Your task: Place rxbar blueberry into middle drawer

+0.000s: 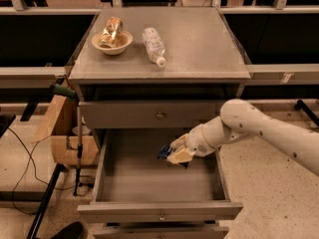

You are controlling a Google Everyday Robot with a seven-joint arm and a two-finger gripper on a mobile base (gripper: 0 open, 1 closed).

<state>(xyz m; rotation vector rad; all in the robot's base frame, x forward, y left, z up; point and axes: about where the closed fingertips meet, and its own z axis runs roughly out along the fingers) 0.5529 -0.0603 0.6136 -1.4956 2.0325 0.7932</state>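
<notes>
While a plastic bottle [153, 45] and bowl [112, 44] sit on the cabinet top [199, 44] (top drawer [124, 116] closed), the lowered arm's [259, 128] gripper [175, 155] pinches the rxbar blueberry [164, 152] within the open middle drawer [134, 180].

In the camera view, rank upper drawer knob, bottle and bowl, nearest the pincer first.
The pincer, holding the rxbar blueberry, is over the middle drawer.
1. Upper drawer knob, just above.
2. Bottle, cabinet top.
3. Bowl, top's left.
</notes>
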